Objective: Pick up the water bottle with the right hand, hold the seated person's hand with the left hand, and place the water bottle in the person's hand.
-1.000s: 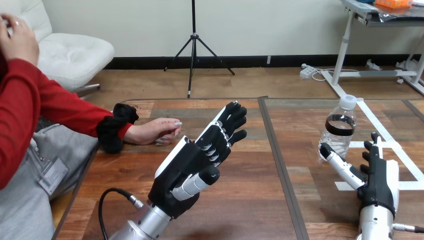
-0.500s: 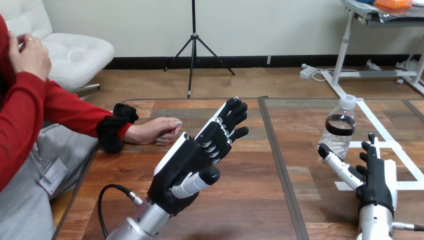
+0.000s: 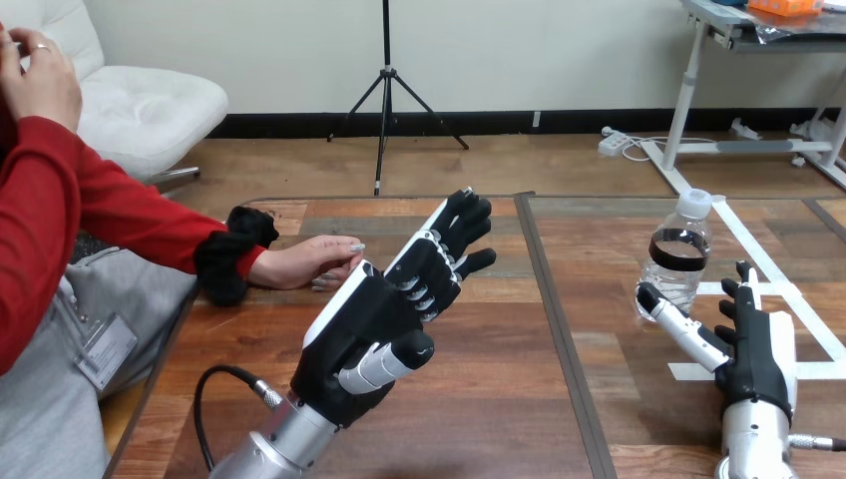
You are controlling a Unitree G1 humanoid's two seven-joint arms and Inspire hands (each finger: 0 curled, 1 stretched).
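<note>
1. On the right half of the wooden table (image 3: 479,399), we see the water bottle (image 3: 678,254) standing upright. It is clear, with a white cap and a dark band, and stands beside strips of white tape (image 3: 810,321).
2. Just beside the bottle we find the robot's right hand (image 3: 753,349) spread open, its fingers straight and pointing away from the robot. Its thumb reaches toward the foot of the bottle. The thumb tip lies right at the bottle, but we cannot tell whether the two touch.
3. Over the table's left half we see the left hand (image 3: 369,319) raised on its silver forearm. The fingers are straight and close together, slanting up toward the table's middle, with the thumb jutting out below the palm. It grips nothing.
4. The person's hand on the table (image 3: 304,264) rests palm down at the end of a red sleeve, just beyond the left hand. We cannot tell whether they touch.
5. The person's raised hand (image 3: 40,75) shows at the view's upper left, well apart from the bottle.
</note>
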